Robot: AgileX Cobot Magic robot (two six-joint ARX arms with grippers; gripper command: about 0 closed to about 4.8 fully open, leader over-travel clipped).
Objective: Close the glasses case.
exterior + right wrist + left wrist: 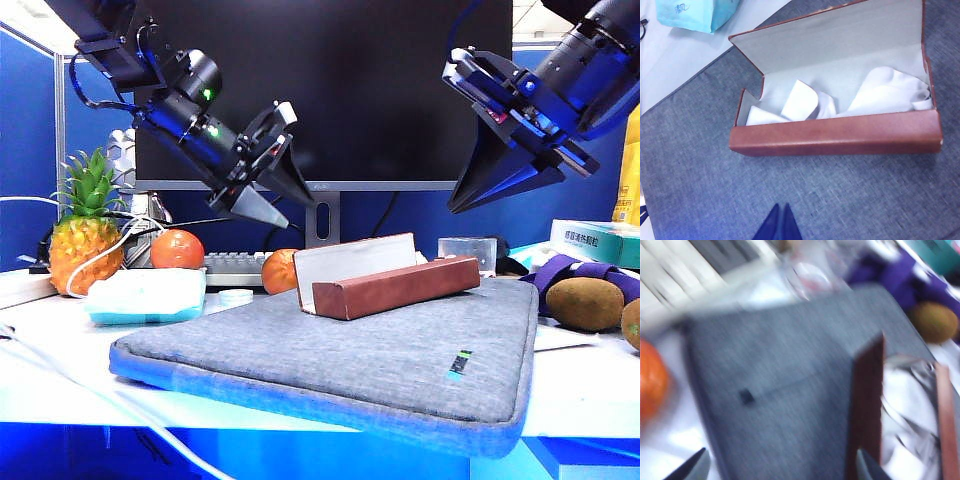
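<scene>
Office desk, monitor (330, 80), keyboard (232, 267), blue partition walls (25, 130)

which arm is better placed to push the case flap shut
Probably the left. Its open end effector hangs up behind the case, on the side where the flap stands, so it could push the flap forward and down. The right end effector, shut, hangs high to the case's right.

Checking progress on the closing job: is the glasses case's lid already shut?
No. In the right wrist view the glasses case lies with its flap raised, showing pale lining and white cloth inside.
</scene>
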